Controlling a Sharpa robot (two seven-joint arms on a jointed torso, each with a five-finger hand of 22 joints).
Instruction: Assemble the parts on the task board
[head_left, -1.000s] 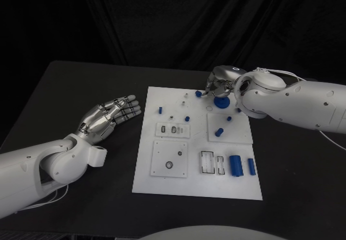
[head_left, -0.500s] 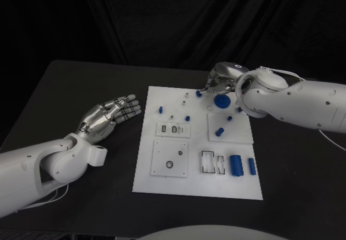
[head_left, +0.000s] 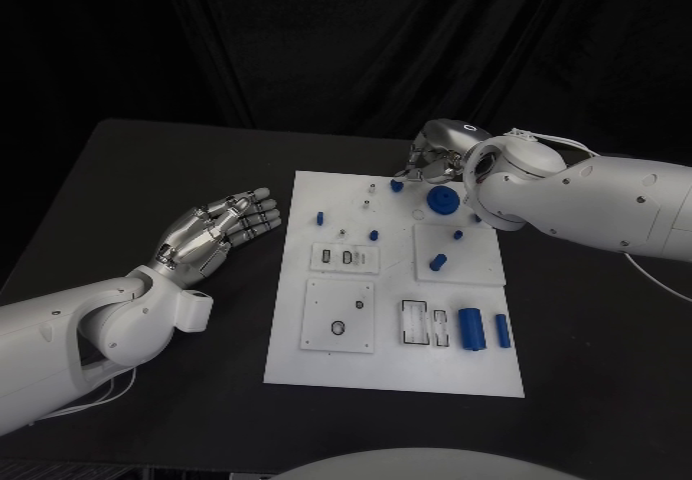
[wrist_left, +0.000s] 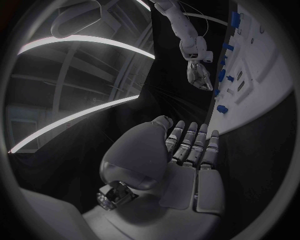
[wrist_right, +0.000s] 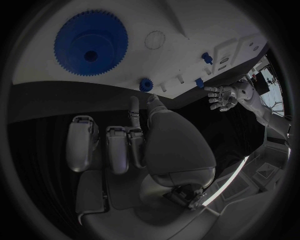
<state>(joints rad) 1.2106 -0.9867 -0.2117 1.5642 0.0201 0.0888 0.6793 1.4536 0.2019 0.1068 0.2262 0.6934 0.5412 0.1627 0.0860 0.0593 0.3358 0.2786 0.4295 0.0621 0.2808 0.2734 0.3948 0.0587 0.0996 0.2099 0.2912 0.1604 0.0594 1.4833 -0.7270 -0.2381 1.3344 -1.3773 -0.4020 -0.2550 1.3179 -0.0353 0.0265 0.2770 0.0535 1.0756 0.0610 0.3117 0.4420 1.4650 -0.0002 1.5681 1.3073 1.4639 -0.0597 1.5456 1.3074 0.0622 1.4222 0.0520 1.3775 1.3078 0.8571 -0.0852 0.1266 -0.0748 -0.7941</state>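
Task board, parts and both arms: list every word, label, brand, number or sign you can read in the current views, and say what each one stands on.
None can be read.
Task board: plain white, with only outlines of slots and holes, no lettering.
Large blue gear: teeth and a centre hole, no marking.
Left hand and right hand: no legible text; a small dark mark on the right wrist is too small to read.

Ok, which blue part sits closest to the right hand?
The small blue gear at the board's far edge, just beyond the right hand; the large gear lies farther in.
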